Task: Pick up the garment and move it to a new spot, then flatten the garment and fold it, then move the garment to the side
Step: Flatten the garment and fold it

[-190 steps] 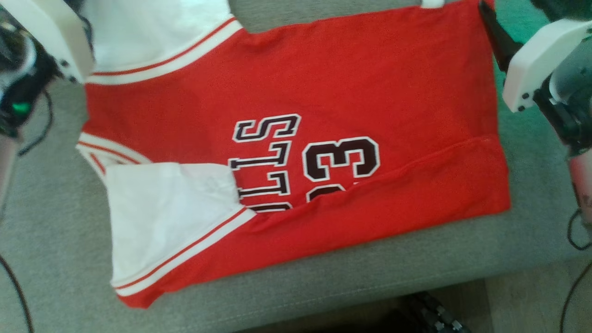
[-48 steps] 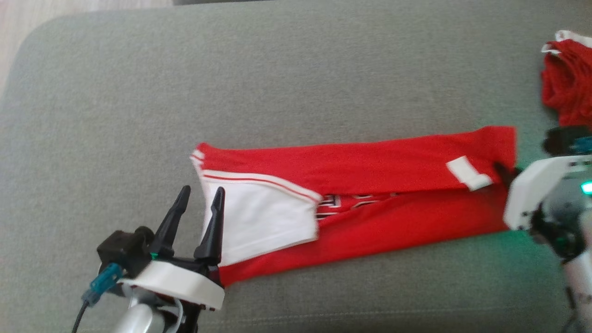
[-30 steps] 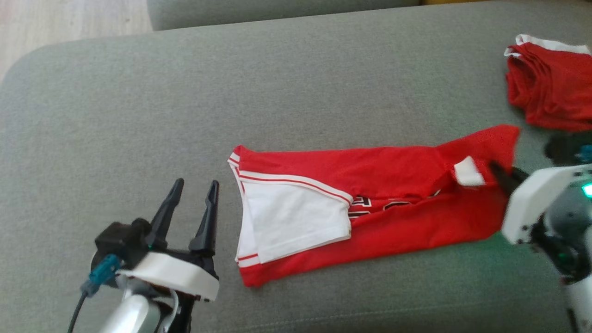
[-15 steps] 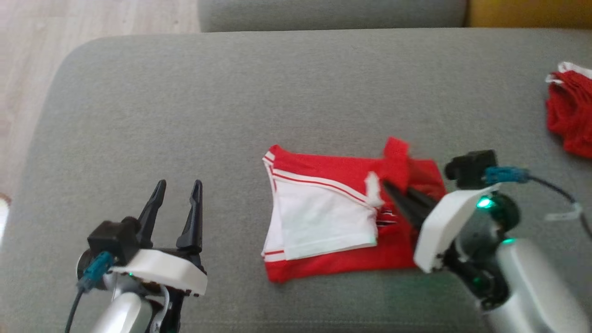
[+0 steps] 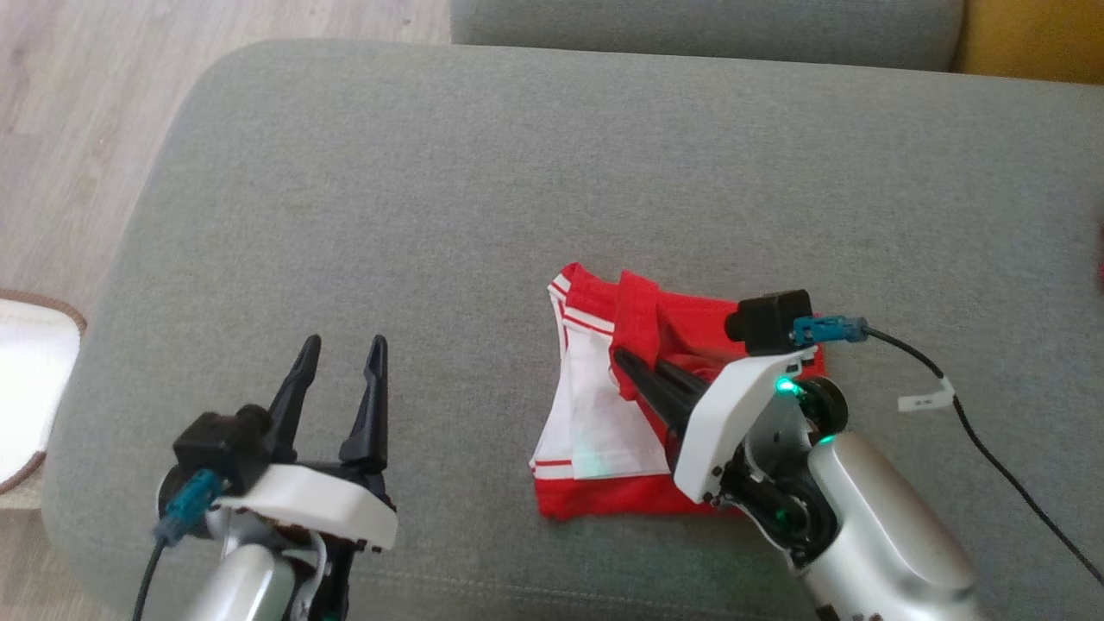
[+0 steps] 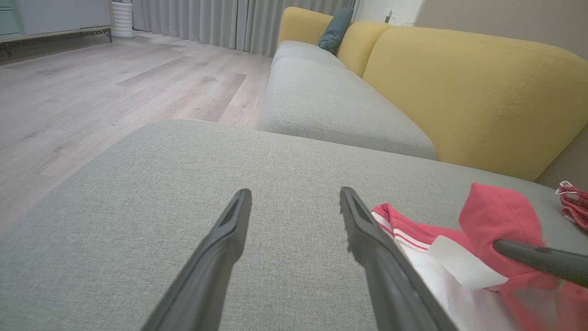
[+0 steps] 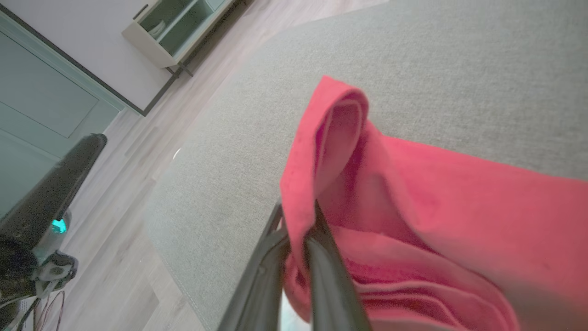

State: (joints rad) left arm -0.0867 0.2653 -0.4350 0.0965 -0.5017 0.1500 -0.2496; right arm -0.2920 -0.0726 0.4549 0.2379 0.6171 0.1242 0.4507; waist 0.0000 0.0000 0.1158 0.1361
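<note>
The garment [image 5: 595, 423] is a red jersey with white panels, lying in a short folded bundle on the grey cushion [image 5: 431, 172]. My right gripper [image 5: 619, 358] is shut on a red hem strip, held lifted over the white panel. In the right wrist view the red cloth [image 7: 413, 193] loops up from between the right gripper's [image 7: 298, 216] closed fingers. My left gripper [image 5: 341, 345] is held open above the cushion to the garment's left, apart from it. In the left wrist view the left gripper [image 6: 294, 195] holds nothing, with the garment [image 6: 413, 234] to its right.
Wood floor [image 5: 78, 103] runs past the cushion's left edge, with a white round mat [image 5: 21, 388] on it. A black cable [image 5: 975, 431] trails from my right wrist. A yellow sofa [image 6: 459, 87] stands behind. Another red cloth [image 6: 574, 204] lies at the far right.
My right gripper has carried the garment's right end leftward over the white panel, so the strip is now a short bundle. The left gripper has opened. The head camera has shifted.
</note>
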